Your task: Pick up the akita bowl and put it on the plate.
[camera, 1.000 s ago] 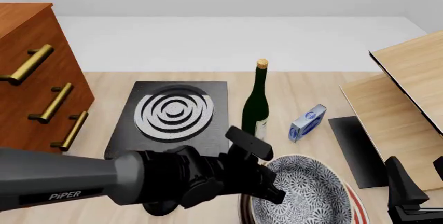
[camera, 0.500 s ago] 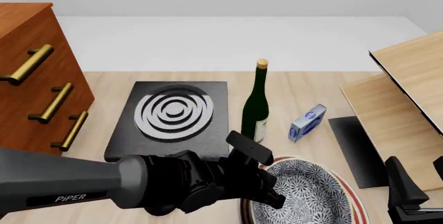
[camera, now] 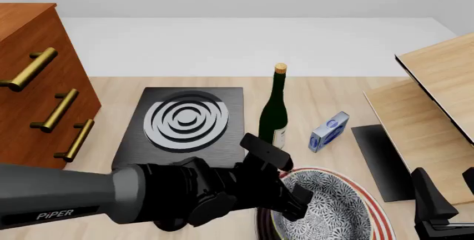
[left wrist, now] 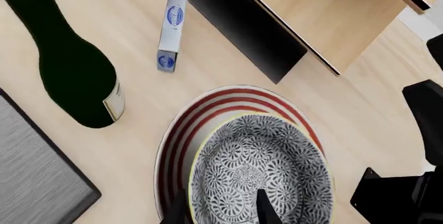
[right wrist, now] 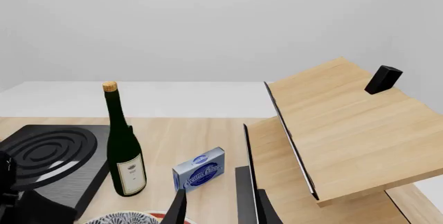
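From my seat, the drawer chest stands at far left, then the black stove, the green bottle and the small blue box farther right. My left hand sits at the near edge of the bowl, one finger inside the rim and the other outside it, so it looks clamped on the rim, though I cannot tell how firmly. The bowl sits inside the red-ringed plate, nested toward one side, with the rings showing on the other. I judge the bowl to be stiff, glazed and slippery, likely breakable; a thin rim pinch is the only sensible hold, and it could tip. My right hand hangs well clear with fingers apart, facing the wooden shelf.
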Robot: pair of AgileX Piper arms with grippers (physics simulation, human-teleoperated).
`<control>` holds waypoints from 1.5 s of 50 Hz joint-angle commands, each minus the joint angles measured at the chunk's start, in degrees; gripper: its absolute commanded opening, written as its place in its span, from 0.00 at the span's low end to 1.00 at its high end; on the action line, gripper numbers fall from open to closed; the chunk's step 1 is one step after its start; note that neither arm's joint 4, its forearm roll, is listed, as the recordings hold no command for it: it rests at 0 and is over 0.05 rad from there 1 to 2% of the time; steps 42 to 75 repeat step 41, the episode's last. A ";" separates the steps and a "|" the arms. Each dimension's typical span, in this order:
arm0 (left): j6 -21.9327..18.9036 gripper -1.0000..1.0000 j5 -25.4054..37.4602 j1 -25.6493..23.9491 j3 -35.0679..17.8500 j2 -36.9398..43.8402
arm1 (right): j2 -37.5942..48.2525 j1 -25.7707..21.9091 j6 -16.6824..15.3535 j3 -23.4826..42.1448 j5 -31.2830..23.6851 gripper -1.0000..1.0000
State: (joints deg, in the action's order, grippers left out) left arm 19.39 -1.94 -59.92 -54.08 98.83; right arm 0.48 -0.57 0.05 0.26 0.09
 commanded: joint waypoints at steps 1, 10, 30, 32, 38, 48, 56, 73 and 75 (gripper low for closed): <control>-2.77 1.00 2.90 1.22 -1.88 -4.62 | -0.06 -0.04 0.00 0.00 -0.06 1.00; -4.96 1.00 6.89 2.93 -4.17 -10.48 | -0.03 -0.05 0.01 -0.02 -0.04 1.00; -8.45 1.00 10.71 6.19 -5.40 -17.42 | 0.05 -0.06 0.01 0.09 -0.05 1.00; -9.38 1.00 10.58 6.65 -5.34 -18.07 | 0.17 -0.06 0.00 0.03 0.14 1.00; -10.67 1.00 10.03 7.93 -4.02 -21.83 | 0.04 -0.06 0.00 0.06 -0.02 1.00; -10.45 1.00 10.41 8.56 -3.83 -22.65 | 0.00 -0.06 0.01 0.05 -0.06 1.00; -10.45 1.00 10.41 8.56 -3.83 -22.65 | 0.00 -0.06 0.01 0.05 -0.06 1.00; -10.45 1.00 10.41 8.56 -3.83 -22.65 | 0.00 -0.06 0.01 0.05 -0.06 1.00; -10.45 1.00 10.41 8.56 -3.83 -22.65 | 0.00 -0.06 0.01 0.05 -0.06 1.00</control>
